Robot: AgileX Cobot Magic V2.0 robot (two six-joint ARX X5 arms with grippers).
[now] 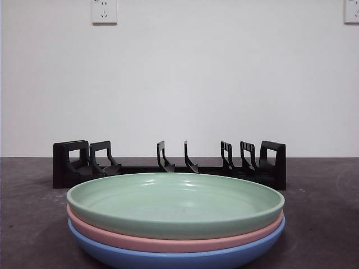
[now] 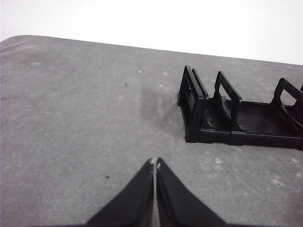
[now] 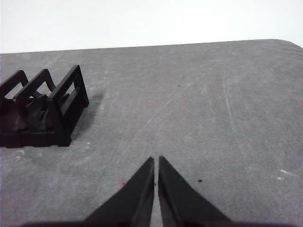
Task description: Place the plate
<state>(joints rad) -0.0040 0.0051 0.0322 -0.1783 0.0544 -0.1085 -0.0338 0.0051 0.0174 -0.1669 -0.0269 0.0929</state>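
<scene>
Nothing is grasped yet: the green plate point(image 1: 175, 203) tops the stack at lower centre before the empty rack point(image 1: 168, 165), both grippers' jaws closed, so lifting it comes next.

Three plates sit stacked close to the camera on the dark grey table point(image 1: 33, 224): a green plate point(image 1: 175, 204) on top, a pink plate point(image 1: 168, 241) under it, and a blue plate point(image 1: 168, 259) at the bottom, each nested in the next. Behind them a black rack point(image 1: 168, 165) stretches across the table, its upright dividers empty. The white wall point(image 1: 179, 84) beyond carries two sockets point(image 1: 104, 11) near the top.
</scene>
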